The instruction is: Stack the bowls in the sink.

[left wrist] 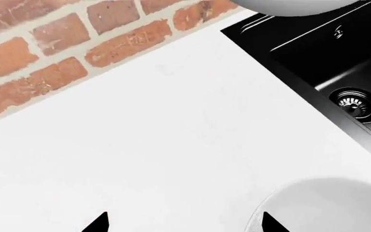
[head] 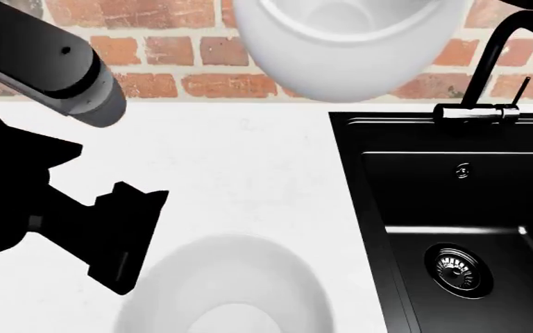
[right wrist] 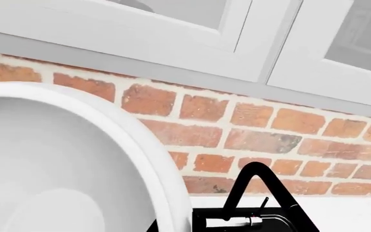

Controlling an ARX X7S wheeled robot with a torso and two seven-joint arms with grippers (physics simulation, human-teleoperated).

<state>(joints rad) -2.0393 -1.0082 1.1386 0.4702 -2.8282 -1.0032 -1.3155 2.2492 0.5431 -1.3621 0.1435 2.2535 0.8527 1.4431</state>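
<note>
One white bowl [head: 345, 41] hangs in the air in front of the brick wall, left of the faucet. In the right wrist view it [right wrist: 50, 164] fills the lower left of the frame, and my right gripper [right wrist: 163, 224] is shut on its rim, with only one dark fingertip showing. The second white bowl [head: 225, 291] stands on the white counter left of the black sink [head: 452, 201]. My left gripper [left wrist: 185, 223] is open high above the counter. One of its fingertips [left wrist: 272, 224] is over this bowl's rim [left wrist: 327, 203], the other beside the bowl. It also shows in the head view [head: 128, 250].
A tall black faucet [head: 498, 62] stands at the sink's back edge, and a round metal drain [head: 458, 269] sits in the basin. A brick wall [head: 155, 48] runs behind the counter [head: 239, 166], with white cabinets [right wrist: 237, 29] above it.
</note>
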